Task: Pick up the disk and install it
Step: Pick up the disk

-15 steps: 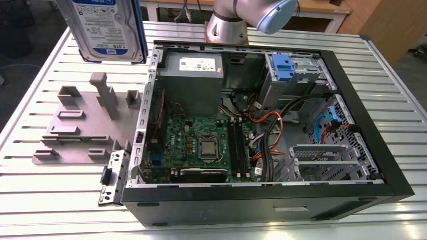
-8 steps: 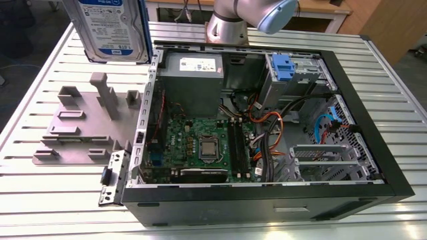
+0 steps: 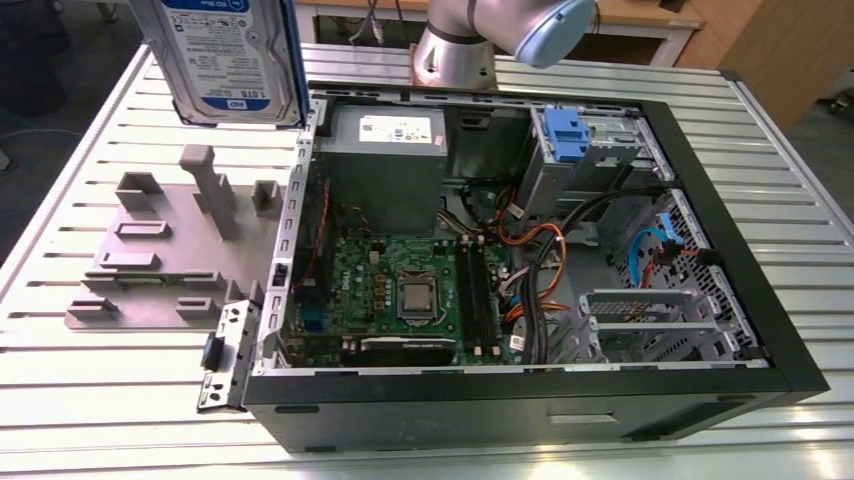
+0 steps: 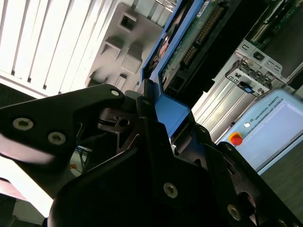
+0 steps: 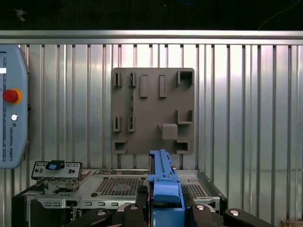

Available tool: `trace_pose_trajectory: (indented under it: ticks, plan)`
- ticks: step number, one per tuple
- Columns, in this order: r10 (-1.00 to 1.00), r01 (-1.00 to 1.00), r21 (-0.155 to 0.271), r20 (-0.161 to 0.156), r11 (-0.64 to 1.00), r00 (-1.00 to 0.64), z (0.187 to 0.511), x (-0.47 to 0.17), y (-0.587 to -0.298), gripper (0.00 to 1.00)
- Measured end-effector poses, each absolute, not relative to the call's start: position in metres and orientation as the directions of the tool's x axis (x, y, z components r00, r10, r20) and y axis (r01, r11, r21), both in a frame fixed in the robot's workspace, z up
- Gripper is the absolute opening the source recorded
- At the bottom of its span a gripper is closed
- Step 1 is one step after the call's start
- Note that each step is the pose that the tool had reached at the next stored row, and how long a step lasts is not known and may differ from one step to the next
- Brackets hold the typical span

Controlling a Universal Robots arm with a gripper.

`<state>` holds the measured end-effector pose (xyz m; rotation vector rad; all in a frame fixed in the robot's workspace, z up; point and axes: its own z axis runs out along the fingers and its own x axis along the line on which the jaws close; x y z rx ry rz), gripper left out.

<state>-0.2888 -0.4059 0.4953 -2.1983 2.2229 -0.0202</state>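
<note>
The black claw (image 4: 165, 116) squeezes tight on the blue end tab (image 5: 165, 191) of the flat silver disk (image 3: 227, 60), at eleven o'clock from the open black computer case (image 3: 534, 410).

Arm (image 3: 461, 45) aloft, tool (image 4: 163, 116) clamped on disk (image 3: 227, 60)

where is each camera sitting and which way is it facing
Exterior view: high up, looking down into the open computer case; arm shows.
First wrist view: on the wrist, facing straight down at the grey holder; claw shows.
Second wrist view: behind the claw, looking along the disk.
Shared: all three show the disk.
</note>
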Motion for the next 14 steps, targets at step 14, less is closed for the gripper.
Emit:
trace_pose_trajectory:
  ticks: [14]
  plan:
    - [-1.000,-1.000,-0.020,-0.002,0.011,-0.011,0.4954,-0.2838,-0.4059,0.36]
